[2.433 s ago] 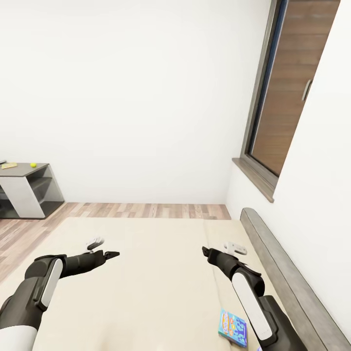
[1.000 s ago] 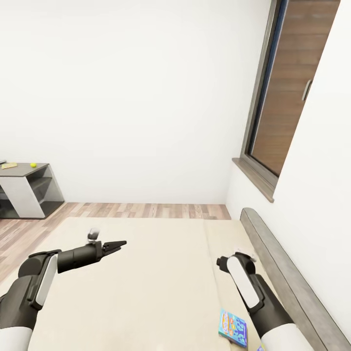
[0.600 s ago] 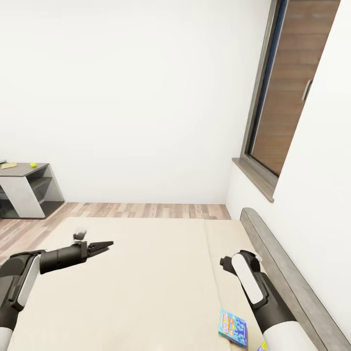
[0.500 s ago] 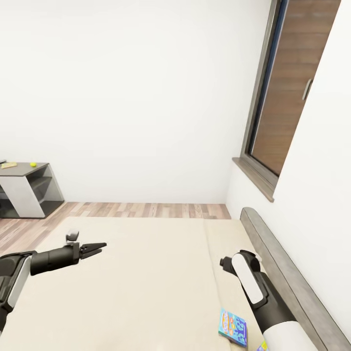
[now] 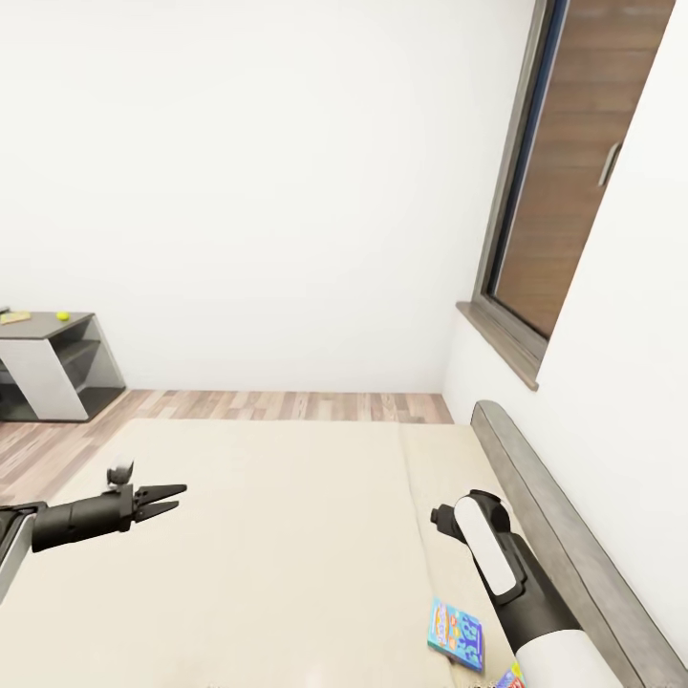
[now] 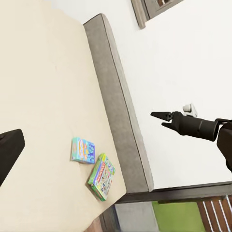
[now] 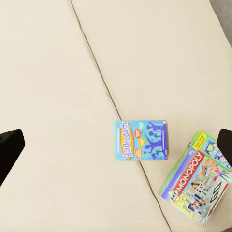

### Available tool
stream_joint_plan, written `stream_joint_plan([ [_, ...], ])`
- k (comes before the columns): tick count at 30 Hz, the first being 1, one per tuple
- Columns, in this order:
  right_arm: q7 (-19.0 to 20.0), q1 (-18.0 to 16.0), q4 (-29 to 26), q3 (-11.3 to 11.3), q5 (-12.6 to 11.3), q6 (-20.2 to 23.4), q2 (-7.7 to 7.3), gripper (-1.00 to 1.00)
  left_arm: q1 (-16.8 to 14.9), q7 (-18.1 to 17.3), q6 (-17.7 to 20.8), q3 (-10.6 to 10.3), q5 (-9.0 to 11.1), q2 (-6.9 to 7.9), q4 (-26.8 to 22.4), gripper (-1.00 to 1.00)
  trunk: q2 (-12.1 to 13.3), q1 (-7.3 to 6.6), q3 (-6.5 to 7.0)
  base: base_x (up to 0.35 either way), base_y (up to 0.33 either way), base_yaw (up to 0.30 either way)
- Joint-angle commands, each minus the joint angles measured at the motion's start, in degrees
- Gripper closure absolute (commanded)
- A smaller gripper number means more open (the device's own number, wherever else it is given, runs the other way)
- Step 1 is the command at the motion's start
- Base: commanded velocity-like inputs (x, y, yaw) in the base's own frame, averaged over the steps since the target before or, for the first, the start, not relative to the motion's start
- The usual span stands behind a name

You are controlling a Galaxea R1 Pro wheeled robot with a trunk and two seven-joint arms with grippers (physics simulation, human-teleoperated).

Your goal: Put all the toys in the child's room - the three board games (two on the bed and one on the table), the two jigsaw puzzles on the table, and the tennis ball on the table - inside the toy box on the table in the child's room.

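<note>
A: Where are the games?

B: Two lie flat on the bed (image 5: 287, 535), near the edge that runs along the grey headboard (image 5: 564, 545). The blue game (image 7: 141, 139) sits right on the mattress seam; the Monopoly game (image 7: 199, 178) is just beside it, closer to the headboard and tilted, not touching it.

A: And the arms?

B: The right gripper (image 7: 116, 145) hangs above both boxes, apart from them. Its dark fingertips (image 7: 9, 147) show at opposite edges of the right wrist view, so the jaws stand wide, holding nothing. The left gripper (image 5: 164, 497) hovers over the far side of the bed, well apart from the games, its jaws wide open and empty.

A: Anything else around?

B: A small yellow-green ball (image 5: 62, 315) rests on a grey table (image 5: 43, 330) by the far wall, across the wooden floor (image 5: 287, 406). A window (image 5: 564, 182) is set above the headboard.
</note>
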Motion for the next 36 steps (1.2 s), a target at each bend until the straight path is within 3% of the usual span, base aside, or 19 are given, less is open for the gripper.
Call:
stream_joint_plan([
  [1,-0.6,-0.1,-0.1,0.1,-0.5,0.1,-0.01,-1.00,-0.1,-0.1,0.5,0.0,0.1,0.03,0.0,-1.00,-0.1,0.04,-0.23,0.000,0.000,0.000],
  [36,-0.3,-0.1,1.5,-0.2,-0.5,0.0,-0.15,-1.00,-0.2,-0.8,0.5,-0.4,0.0,-0.25,-0.2,-1.00,-0.1,0.04,-3.53,0.000,0.000,0.000],
])
